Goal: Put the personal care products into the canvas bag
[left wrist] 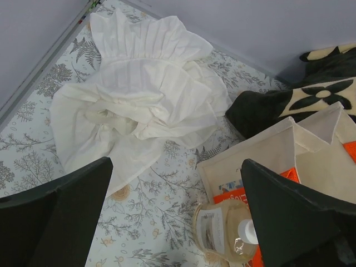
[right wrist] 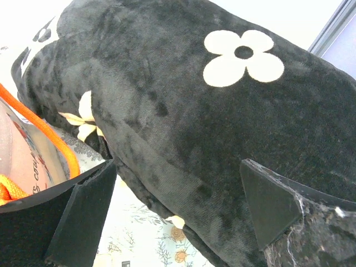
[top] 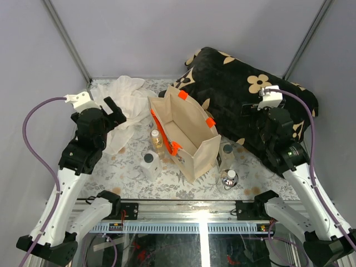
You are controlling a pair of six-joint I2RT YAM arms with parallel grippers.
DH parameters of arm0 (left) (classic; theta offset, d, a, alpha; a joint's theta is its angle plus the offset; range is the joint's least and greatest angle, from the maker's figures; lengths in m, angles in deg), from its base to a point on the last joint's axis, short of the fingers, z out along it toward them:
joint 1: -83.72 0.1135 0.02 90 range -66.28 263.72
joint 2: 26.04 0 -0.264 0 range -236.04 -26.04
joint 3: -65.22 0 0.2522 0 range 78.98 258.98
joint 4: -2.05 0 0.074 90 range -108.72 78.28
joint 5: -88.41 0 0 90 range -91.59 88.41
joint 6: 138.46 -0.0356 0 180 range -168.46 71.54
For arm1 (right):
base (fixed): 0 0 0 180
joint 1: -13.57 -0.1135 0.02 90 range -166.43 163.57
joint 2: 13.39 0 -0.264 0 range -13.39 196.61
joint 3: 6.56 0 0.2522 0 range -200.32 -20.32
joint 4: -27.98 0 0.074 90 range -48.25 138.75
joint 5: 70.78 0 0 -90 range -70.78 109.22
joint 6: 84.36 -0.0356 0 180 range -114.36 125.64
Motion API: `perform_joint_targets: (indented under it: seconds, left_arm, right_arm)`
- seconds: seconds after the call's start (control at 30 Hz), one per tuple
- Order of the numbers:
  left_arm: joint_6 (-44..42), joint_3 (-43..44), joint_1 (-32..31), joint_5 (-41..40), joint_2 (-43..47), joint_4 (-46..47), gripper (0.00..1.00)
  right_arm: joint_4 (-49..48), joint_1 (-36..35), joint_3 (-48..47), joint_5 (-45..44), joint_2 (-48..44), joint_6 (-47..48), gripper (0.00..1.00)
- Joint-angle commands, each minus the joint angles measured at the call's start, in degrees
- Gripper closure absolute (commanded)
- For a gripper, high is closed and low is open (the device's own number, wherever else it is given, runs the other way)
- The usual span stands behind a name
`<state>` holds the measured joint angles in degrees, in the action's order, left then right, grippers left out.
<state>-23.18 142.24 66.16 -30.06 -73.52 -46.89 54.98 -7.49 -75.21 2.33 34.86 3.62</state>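
Boxy beige canvas bag (top: 204, 157) stands beside plush black cushion (top: 239, 83).

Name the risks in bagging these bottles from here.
The amber bottle stands close against the canvas bag, so the open left hand may shove or tip the bag. The clear tall bottle sits between the bag and the cushion, which could crowd the right hand.
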Motion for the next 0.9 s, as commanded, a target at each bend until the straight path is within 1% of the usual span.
perform_joint_targets:
  seconds: [0.0, 0.07, 0.17, 0.27, 0.4, 0.5, 0.67, 0.73, 0.87]
  left_arm:
    - [-2.45, -2.21, 0.30, 2.06, 1.25, 3.54, 0.00]
    - [-6.93, -4.12, 0.21, 7.13, 1.40, 5.02, 0.00]
    - [-8.68, -3.54, 0.26, 15.05, -0.86, 3.62, 0.00]
    - [-9.42, 0.63, 0.25, 18.62, -6.00, -2.34, 0.03]
    - [-9.70, 5.79, 0.20, 24.67, -12.69, -10.44, 0.03]
    - [-9.03, 6.11, 0.18, 28.97, -14.33, -12.09, 0.00]
    - [-8.53, 6.96, 0.18, 38.56, -17.58, -14.39, 0.00]
    - [-7.64, 6.84, 0.12, 41.16, -19.38, -15.33, 0.00]
    - [-5.80, 4.40, -1.36, 41.81, -20.96, -12.63, 0.00]
  right_arm:
    - [1.79, -0.06, -4.22, -1.16, -0.75, -1.22, 0.01]
    - [3.82, -0.10, -5.21, -2.29, -0.14, -2.55, 0.01]
    - [9.27, -0.05, -8.60, -3.44, 2.56, -4.63, 0.00]
    - [16.09, -0.12, -13.65, -4.21, 6.52, -6.44, 0.00]
    - [22.92, -0.04, -19.03, -4.81, 10.68, -9.19, 0.00]
    - [23.98, -0.10, -19.84, -2.49, 11.37, -10.59, 0.00]
    - [23.42, -0.05, -18.78, -0.76, 11.47, -11.35, 0.01]
    - [23.37, -0.11, -18.54, -0.82, 11.74, -11.05, 0.01]
    - [23.11, -0.08, -18.14, -0.97, 11.96, -10.45, 0.00]
